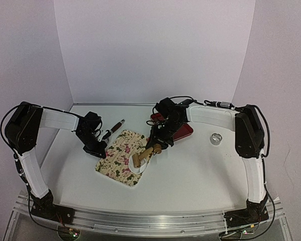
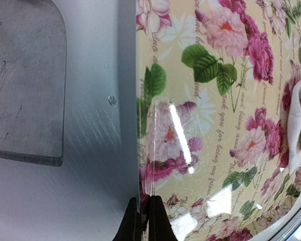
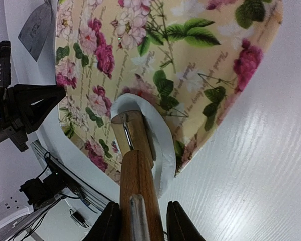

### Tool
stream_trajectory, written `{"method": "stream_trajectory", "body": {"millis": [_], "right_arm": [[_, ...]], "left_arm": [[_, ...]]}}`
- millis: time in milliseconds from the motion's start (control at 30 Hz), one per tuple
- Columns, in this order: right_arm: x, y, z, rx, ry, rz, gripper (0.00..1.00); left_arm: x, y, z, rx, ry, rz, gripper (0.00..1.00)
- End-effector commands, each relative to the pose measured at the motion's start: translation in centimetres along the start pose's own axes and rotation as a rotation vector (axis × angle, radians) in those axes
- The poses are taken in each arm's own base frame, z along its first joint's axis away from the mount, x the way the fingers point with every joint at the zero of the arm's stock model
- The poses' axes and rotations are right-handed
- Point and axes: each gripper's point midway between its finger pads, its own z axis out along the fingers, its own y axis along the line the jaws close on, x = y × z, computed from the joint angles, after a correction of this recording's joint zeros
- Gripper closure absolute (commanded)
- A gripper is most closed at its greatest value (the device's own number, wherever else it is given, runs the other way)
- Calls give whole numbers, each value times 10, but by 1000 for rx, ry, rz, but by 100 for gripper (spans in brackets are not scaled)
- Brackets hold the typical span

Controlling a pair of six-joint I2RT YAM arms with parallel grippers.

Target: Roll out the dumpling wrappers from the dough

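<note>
A dumpling wrapper [image 1: 140, 166], a thin flat white piece of dough, lies at the near right edge of a floral board [image 1: 117, 153]. A wooden rolling pin [image 1: 144, 156] rests on it. My right gripper [image 1: 158, 140] is shut on the rolling pin's far handle; in the right wrist view the rolling pin [image 3: 138, 170] runs out between the fingers onto the wrapper [image 3: 163, 143], which overhangs the board [image 3: 190, 55]. My left gripper [image 1: 99, 149] is shut on the board's left edge; its fingertips [image 2: 145, 221] pinch the rim of the board [image 2: 215, 100]. The wrapper [image 2: 293, 125] shows at that view's right edge.
A red tray [image 1: 184, 129] sits behind the right arm. A shiny metal ring cutter [image 1: 216, 138] stands to the right. A red-handled scraper [image 1: 113, 129] lies at the back left of the board; its grey blade [image 2: 24, 80] shows in the left wrist view.
</note>
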Motion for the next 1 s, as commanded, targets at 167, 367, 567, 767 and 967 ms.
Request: {"method": "stream_trajectory", "body": {"millis": [167,367,567,767,967], "right_arm": [[34,-123,86,447,149,104,100],[31,-137,59,487,94,141,100],[32,-166,23,534,47,201,100],[35,-175,7,541,33,224,100],[30,-173,-10,521,1,241,100]], "left_arm": [[10,-5,1,-21,17,6,100],[10,8,-1,-72,21,-20,100],[13,19,-3,-102,26,-35,100],[13,24,-6,-109,21,-48,100],[13,28,-7,-119,22,-51,100]]}}
